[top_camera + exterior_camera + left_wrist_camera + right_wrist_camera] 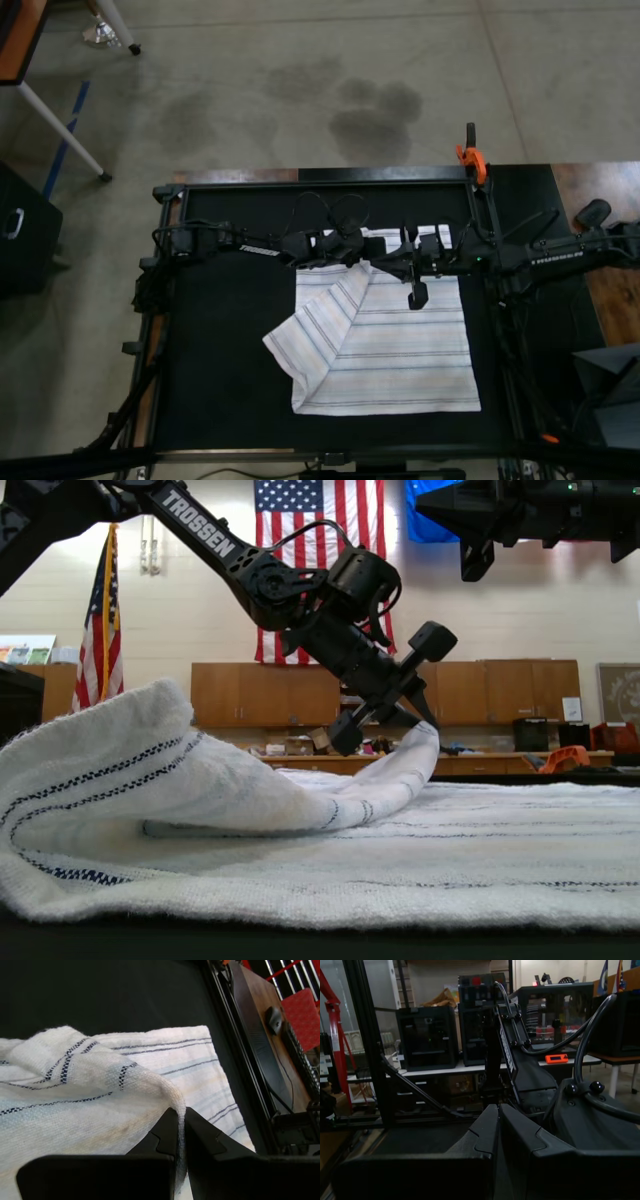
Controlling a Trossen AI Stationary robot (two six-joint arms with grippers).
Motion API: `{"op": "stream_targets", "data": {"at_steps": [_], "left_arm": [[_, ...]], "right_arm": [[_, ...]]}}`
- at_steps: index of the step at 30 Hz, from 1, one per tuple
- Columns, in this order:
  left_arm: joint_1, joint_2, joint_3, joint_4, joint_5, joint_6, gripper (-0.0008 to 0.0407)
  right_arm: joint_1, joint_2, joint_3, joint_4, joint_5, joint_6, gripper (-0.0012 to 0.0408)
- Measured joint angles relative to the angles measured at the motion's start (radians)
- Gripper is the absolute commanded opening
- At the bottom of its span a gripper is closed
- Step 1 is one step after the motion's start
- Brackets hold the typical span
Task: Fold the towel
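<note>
Left gripper (181,1132), jaws pinched on a corner of the towel (400,350) spread mid-surface, is mid-fold, right gripper (498,1125) jaws closed empty aloft; next, carry that corner toward three o'clock.

towel (400,350) on table (220,340) (corner lifted)
</note>
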Motion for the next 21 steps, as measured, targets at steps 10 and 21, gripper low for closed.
{"op": "stream_targets", "data": {"at_steps": [10,21], "left_arm": [[0.000,-0.001,-0.008,0.003,0.034,0.000,0.0082],[0.003,-0.009,-0.007,0.017,0.172,0.093,0.0302]], "right_arm": [[0.000,0.000,0.000,-0.001,0.000,0.000,0.0003],[0.000,0.000,0.000,0.000,0.000,0.008,0.0003]]}}
